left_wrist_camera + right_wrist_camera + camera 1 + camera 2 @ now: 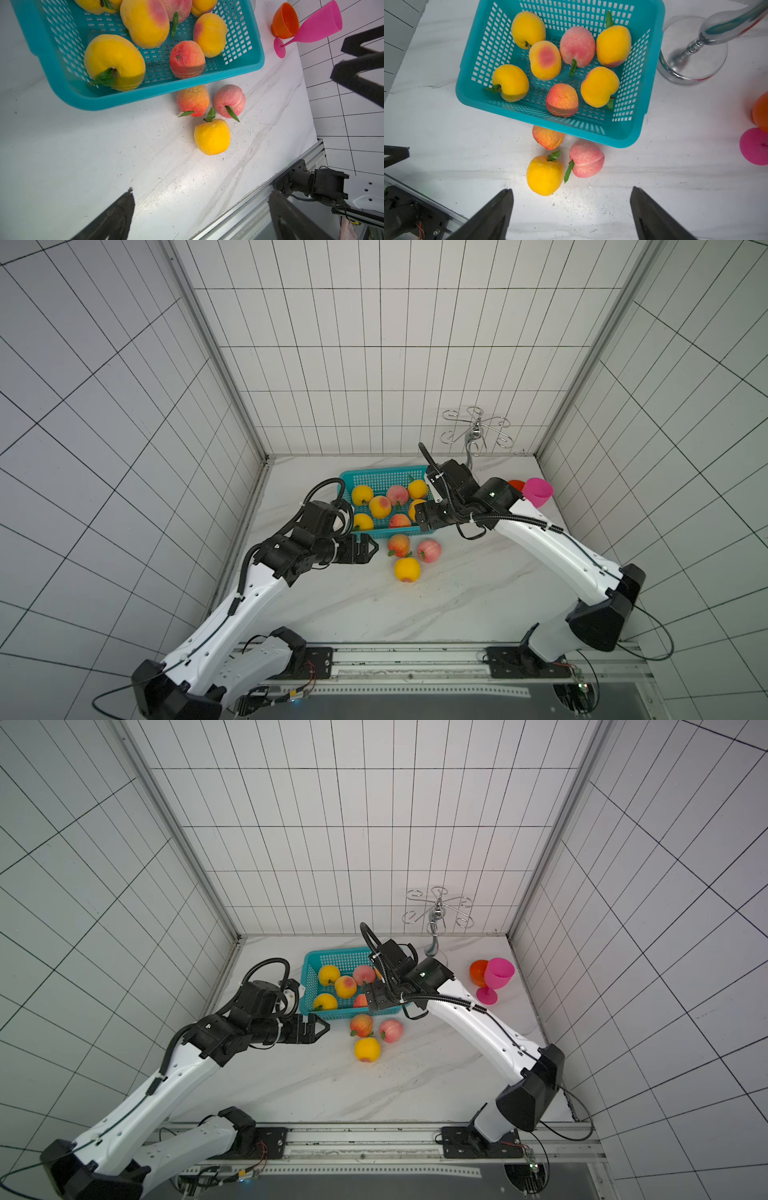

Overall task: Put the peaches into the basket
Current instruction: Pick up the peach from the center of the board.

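In both top views the basket [384, 477] [332, 959] sits toward the back of the table [457, 605] with seven peaches [380, 506] inside. Three more lie on the table just in front of its near wall: a reddish peach [399, 544], a pink peach [429, 551] and a yellow peach [407, 569], bunched together. The left jaws are open and empty, low beside the basket's near wall, tips aimed at the reddish peach and a little short of it. The right jaws hang over the basket's near right corner, mostly hidden under the wrist. A pink goblet [498, 973] and an orange goblet [478, 971] stand well off to the right.

In the left wrist view the left jaws are spread wide with only bare table between them. The three peaches on the table lie ahead, the yellow peach [212, 136] nearest, the reddish peach [193, 100] against the basket [145, 93].

In the right wrist view the right jaws gape, holding nothing. The yellow peach [545, 175] lies just ahead of the gap, nearer one jaw, the pink peach [586, 159] beside it, the reddish peach [548, 137] partly under the basket's rim
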Tool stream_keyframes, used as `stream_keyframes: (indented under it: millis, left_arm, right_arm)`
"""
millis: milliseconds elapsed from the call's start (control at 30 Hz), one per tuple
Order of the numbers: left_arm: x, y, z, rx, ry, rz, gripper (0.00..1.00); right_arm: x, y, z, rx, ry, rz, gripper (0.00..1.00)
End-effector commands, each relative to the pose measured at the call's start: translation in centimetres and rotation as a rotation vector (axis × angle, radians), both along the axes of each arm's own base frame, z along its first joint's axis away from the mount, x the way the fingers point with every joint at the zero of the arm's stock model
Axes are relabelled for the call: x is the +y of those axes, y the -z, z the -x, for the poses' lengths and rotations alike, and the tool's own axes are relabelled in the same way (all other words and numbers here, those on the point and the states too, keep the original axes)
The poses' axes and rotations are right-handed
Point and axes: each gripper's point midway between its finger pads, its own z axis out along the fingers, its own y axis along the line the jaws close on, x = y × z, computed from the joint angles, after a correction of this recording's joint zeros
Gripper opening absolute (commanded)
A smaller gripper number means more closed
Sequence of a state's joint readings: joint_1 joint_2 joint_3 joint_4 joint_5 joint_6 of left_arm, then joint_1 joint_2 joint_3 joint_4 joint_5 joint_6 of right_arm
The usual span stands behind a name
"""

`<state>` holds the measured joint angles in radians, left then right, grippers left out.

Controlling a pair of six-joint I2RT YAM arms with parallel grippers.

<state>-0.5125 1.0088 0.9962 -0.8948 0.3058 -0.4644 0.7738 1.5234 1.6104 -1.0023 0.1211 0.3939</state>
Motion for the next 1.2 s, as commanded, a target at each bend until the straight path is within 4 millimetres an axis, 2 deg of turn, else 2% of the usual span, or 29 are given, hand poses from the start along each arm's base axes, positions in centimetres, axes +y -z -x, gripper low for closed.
stream_keyframes:
  millis: [0,300,700,1167]
  left_arm:
    - [-0.3,0.8,0.2,0.031,-0.017,-0.013,0.99]
    - [-3.5,2.8,0.3,0.129,-0.027,-0.037,0.98]
    - [-8.6,6.7,-0.4,0.222,-0.077,-0.108,0.98]
    - [-10.6,9.3,-1.6,0.266,-0.122,-0.157,0.98]
  right_arm:
    - [-1.3,1.8,1.8,0.039,0.008,0.026,0.92]
    - [-2.4,3.8,5.3,0.073,-0.072,-0.039,0.92]
    - [-3.7,4.9,9.5,0.101,-0.162,-0.131,0.92]
    - [-4.9,4.7,12.6,0.110,-0.213,-0.216,0.92]
